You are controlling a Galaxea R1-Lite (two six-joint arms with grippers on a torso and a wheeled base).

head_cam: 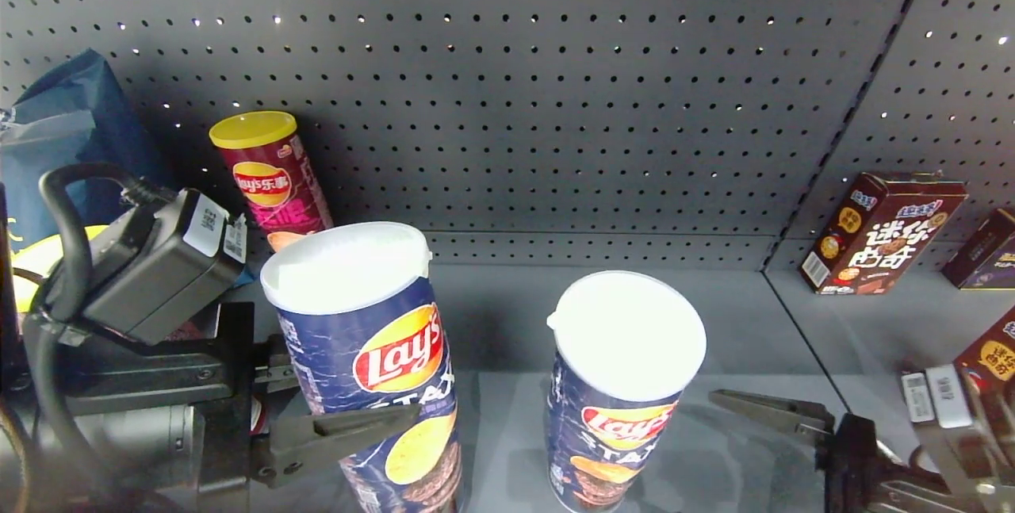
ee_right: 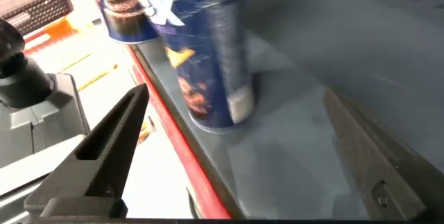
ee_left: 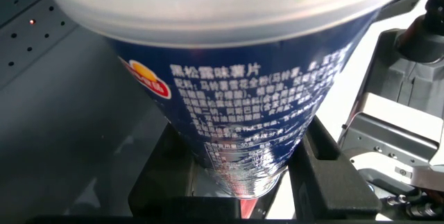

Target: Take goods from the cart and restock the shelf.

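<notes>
Two tall dark-blue crisp canisters with white plastic lids matter here. The held canister (head_cam: 361, 354) sits in your left gripper (ee_left: 243, 179), which is clamped round its lower body; one finger (head_cam: 341, 434) crosses in front of the label in the head view. The standing canister (head_cam: 622, 394) is already on the grey metal shelf board (head_cam: 492, 315), close behind the red front edge strip (ee_right: 177, 134). Your right gripper (ee_right: 236, 99) hangs just beside that standing canister, jaws spread wide with nothing between them.

In the right wrist view the held canister's base looks to be out past the red strip. I judge the step in hand to be carrying it in over the lip and setting it down.

Bring it in with the base clear of the strip. Aim for the bare board between the standing canister and the magenta canister with a yellow lid (head_cam: 273, 180), which stands at the back against the perforated grey back panel (head_cam: 555, 101).

Keep the tube upright, since a tall, narrow one will likely tip if it lands on one edge of its base. Lower until the base bears flat, then part the fingers slowly and back straight out so neither finger drags it.

Leave a gap to the standing canister, which is near enough to the edge that a knock could send it off the front. Draw the right arm back clear before the left comes across.
</notes>
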